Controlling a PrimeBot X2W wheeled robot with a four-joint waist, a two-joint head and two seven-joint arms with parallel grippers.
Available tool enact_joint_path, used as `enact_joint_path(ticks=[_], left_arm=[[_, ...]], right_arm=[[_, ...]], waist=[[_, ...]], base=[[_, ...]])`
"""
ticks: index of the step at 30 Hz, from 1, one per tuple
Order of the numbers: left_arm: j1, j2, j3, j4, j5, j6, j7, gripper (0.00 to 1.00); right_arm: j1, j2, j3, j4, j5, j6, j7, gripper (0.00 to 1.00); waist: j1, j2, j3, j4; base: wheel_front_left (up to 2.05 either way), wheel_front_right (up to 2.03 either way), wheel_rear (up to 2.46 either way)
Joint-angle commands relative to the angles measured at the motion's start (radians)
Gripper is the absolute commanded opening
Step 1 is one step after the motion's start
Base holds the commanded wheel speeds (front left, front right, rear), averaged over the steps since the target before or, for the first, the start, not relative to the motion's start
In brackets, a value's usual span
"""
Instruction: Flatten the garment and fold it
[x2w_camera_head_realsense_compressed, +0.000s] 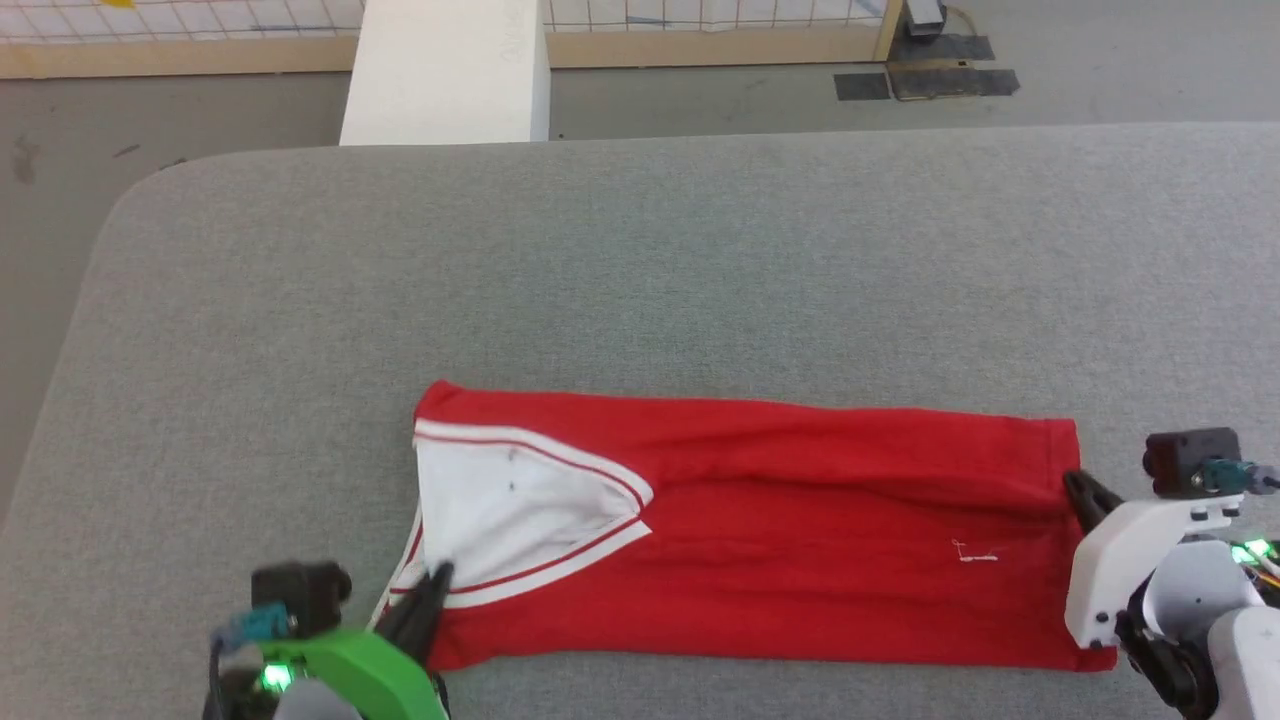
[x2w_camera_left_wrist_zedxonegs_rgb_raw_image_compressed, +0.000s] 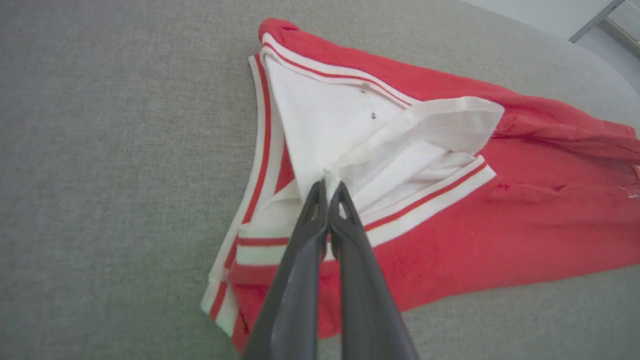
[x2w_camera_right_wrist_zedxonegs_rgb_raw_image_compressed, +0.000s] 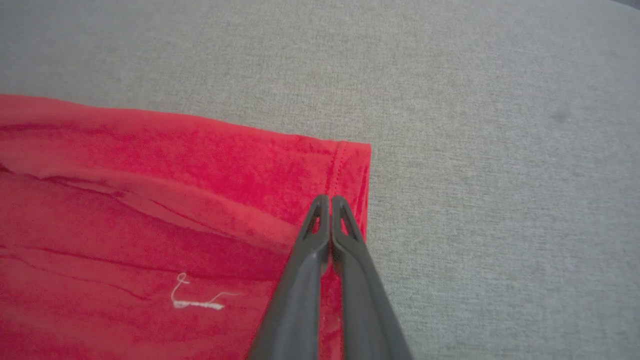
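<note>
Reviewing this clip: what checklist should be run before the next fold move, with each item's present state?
1. Left pincer grips the bright red soft T-shirt at its white sleeve: ok, shut on pinched cloth.
2. Right pincer holds the hem: cannot tell; fingers together over it, no cloth seen between them.
3. T-shirt lies as one long strip: ok.
4. Fabric flat: not ok; ridges run along the body and the sleeve is lifted.
5. Grey fabric-covered table has bare room beyond the strip: ok.
</note>
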Motion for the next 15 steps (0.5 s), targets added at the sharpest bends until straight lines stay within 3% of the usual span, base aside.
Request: enact_joint_path(ticks=[1,6,13,14,15], left_arm=[[0.025,0.003,-0.006,-0.007,-0.011,0.0,0.004,0.0],[0.068,-0.001,-0.026,0.006,-0.027,-0.003,0.017,0.0],[0.073,-0.005,-0.037,0.066,-0.018,-0.003,0.007,0.02],[0.07,-0.013,-0.035,0.069,-0.021,-0.006,-0.003,0.92],[0.068,-0.018,-0.035,0.072,-0.023,-0.009,-0.009,1.0]], right_arm=[[0.012,-0.011,0.011,0.01,-0.008,-0.002,0.012,0.0],[0.021,-0.039,0.039,0.05,-0.007,-0.002,0.074,0.0],[0.04,-0.027,0.015,0.088,0.007,-0.002,0.144,0.0],[0.046,-0.023,0.011,0.085,0.011,-0.002,0.151,0.46],[0.052,-0.019,0.007,0.081,0.015,-0.002,0.153,1.0]], waist=[[0.0001,0.0,0.002,0.003],[0.0001,0.0,0.008,0.018],[0.0001,0.0,-0.008,0.033],[0.0001,0.0,-0.013,0.036],[0.0001,0.0,-0.019,0.038]], base=[[0.0,0.0,0.0],[0.0,0.0,0.0],[0.0,0.0,0.0],[0.0,0.0,0.0],[0.0,0.0,0.0]])
